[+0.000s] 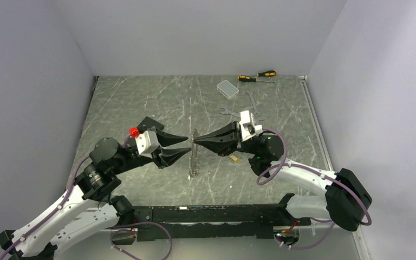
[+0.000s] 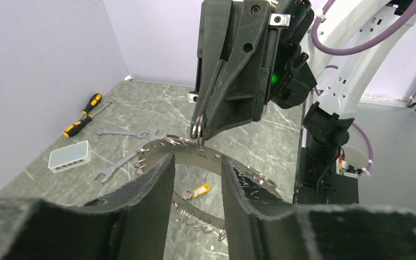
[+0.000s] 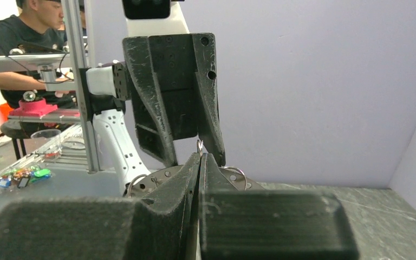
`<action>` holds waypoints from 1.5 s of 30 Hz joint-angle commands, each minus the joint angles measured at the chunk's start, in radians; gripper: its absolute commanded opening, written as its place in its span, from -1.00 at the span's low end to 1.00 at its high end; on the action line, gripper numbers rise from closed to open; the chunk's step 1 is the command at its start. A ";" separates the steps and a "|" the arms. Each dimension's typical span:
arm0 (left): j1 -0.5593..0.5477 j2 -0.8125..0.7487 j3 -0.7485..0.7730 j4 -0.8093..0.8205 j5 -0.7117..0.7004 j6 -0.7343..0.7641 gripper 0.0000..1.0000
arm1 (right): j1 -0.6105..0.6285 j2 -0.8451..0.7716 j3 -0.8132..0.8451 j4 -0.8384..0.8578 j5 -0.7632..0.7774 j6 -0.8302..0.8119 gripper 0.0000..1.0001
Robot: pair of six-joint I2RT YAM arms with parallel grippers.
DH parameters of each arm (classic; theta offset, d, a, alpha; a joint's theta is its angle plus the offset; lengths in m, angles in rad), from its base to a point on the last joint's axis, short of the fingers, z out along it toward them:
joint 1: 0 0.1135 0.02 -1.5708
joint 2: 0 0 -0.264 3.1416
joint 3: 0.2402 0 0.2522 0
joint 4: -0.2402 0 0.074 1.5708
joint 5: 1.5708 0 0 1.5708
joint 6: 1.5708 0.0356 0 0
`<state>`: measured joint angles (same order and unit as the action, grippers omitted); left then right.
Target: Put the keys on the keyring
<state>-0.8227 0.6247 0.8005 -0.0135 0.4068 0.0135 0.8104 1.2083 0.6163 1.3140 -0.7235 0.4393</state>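
Left gripper [image 2: 197,162]: jaws apart, we see their tips just beside the keyring [image 2: 254,174] band.
Right gripper [image 2: 199,129]: jaws closed, pinching the keyring's upper edge.
Keyring: we find it upright on edge between the 2 grippers, over the tabletop [image 1: 141,103].
Yellow-headed key [image 2: 199,190]: lying flat on the tabletop near the keyring.

Our left fingers parted before the held keyring.
We see our left gripper [image 2: 196,161] at six o'clock, its two black fingers standing apart, and the toothed keyring [image 2: 252,174] arcing just beyond their tips. From twelve o'clock the right gripper [image 2: 197,131] hangs, tips pinched tight on the keyring's upper edge. On the table [image 2: 265,142] a yellow-headed key [image 2: 197,190] lies under the band; toward nine o'clock lie a clear box [image 2: 69,156], wrenches [image 2: 120,131] and screwdrivers [image 2: 81,115].
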 commanded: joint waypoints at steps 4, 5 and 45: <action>-0.003 -0.002 0.047 -0.104 -0.023 -0.006 0.43 | 0.006 -0.096 -0.020 -0.067 0.104 -0.043 -1.00; -0.003 -0.005 0.049 -0.120 -0.033 -0.007 0.53 | 0.006 -0.108 -0.031 -0.079 0.117 -0.046 -1.00; -0.002 0.061 0.176 -0.329 0.038 -0.004 0.56 | 0.036 -0.331 -0.194 -0.332 0.423 0.085 -1.00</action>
<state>-0.8227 0.7158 0.9871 -0.4786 0.4019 0.0662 0.8391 0.8608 0.4217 0.7025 -0.2676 0.4461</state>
